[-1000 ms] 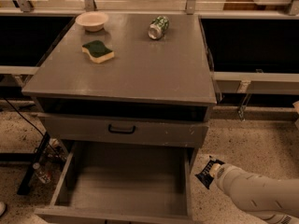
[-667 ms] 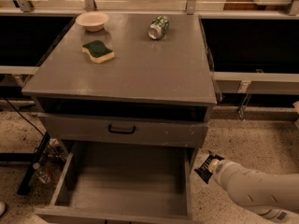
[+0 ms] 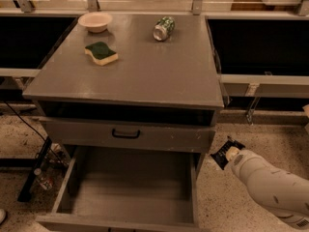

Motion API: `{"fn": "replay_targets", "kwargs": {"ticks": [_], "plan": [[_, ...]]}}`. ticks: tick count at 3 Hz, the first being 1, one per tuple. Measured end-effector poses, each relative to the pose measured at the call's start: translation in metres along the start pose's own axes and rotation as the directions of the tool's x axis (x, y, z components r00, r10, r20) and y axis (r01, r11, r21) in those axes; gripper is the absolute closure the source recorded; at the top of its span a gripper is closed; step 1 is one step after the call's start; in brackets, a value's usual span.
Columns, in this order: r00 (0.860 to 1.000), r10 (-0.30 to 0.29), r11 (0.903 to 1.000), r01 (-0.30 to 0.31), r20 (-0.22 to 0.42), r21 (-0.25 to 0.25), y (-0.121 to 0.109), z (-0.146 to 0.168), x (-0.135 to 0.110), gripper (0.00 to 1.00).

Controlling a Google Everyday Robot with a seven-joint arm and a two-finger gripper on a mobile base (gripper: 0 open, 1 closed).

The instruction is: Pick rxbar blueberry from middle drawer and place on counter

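gripper: the gripper (image 3: 228,154) sits at the tip of the white arm (image 3: 273,187), low on the right, outside the cabinet and just beside the right edge of the open drawer.
jaws: closed on a small dark flat packet; little of the fingers shows behind it.
rxbar blueberry: the rxbar blueberry (image 3: 221,154) is the dark packet in the gripper, up off the floor, level with the closed drawer front. it lies neither in the drawer nor on the counter.
middle drawer: the middle drawer (image 3: 130,195) is pulled well out at the bottom of the view, its flat grey floor bare between low side walls.
drawer front: above it a closed grey drawer front (image 3: 159,138) carries a black handle (image 3: 126,134).
counter: the counter (image 3: 154,71) is a wide grey top, well above and to the left of the gripper.
bowl: a pale bowl (image 3: 95,21) stands near the far left corner of the counter.
sponge: a green-topped yellow sponge (image 3: 101,53) lies in front of the bowl, apart from it.
can: a can (image 3: 163,28) lies on its side near the far edge, right of the bowl.
ground: a speckled floor (image 3: 227,207) runs under the arm.
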State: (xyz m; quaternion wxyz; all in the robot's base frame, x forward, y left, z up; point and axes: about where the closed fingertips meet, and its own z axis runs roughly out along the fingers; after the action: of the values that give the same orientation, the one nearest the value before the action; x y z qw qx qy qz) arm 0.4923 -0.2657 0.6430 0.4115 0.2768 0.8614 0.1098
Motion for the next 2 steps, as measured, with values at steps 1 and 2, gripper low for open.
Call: {"fn": "replay_targets", "kwargs": {"ticks": [1, 2], "plan": [[0.999, -0.001, 0.9999, 0.002, 0.035, -0.01, 0.004, -0.007, -0.015, 1.0], [0.996, 0.001, 0.9997, 0.001, 0.086, -0.023, 0.008, -0.02, -0.035, 1.0]]}}
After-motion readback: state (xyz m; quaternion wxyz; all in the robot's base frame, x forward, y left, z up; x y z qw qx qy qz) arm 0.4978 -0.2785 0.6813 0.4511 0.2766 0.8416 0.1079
